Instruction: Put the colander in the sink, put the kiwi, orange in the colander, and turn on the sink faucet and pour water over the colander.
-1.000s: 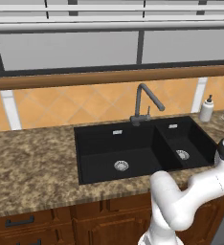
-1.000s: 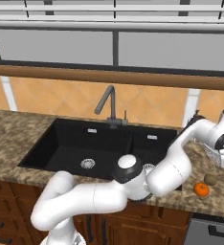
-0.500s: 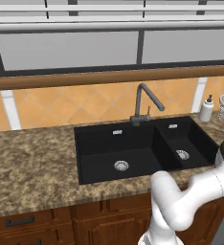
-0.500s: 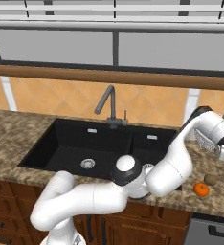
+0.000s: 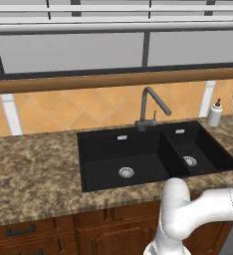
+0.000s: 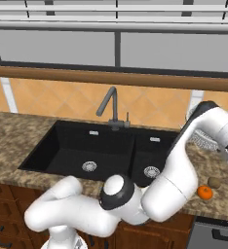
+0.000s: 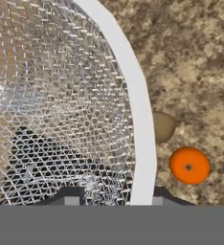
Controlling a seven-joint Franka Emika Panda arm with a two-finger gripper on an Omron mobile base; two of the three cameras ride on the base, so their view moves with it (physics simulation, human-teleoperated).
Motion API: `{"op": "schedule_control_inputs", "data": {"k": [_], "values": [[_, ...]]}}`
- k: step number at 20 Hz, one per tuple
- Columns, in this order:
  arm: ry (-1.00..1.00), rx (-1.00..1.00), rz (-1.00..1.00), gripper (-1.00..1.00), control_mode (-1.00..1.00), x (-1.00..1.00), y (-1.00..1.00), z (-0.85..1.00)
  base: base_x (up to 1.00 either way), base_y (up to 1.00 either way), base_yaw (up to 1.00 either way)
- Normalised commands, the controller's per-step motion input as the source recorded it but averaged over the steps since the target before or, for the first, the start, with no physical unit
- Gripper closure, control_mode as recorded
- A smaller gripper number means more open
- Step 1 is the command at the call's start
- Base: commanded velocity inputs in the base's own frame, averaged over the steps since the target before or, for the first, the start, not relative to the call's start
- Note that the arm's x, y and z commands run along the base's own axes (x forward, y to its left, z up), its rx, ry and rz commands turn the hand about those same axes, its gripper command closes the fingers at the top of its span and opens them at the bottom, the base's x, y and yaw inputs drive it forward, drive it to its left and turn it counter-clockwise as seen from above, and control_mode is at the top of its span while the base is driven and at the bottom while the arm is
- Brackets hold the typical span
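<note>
Right base view: colander [image 6: 203,138] higher than before.

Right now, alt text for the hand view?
A round silver-white wire-mesh colander fills the left, its white rim running into the dark fingers at the bottom, gripped there. Right of the rim, on the speckled brown granite counter, lie a dull brown kiwi and a bright orange.
</note>
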Motion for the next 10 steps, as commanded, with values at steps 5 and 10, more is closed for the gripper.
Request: {"op": "schedule_control_inputs", "data": {"k": [5,10], "values": [[-0.38,-0.23,0.01,1.0,-1.0,-1.0,1.0,0.34,0.0,0.0,0.0],[-0.22,-0.19,-0.04,1.0,-1.0,-1.0,1.0,0.36,0.0,0.0,0.0]]}}
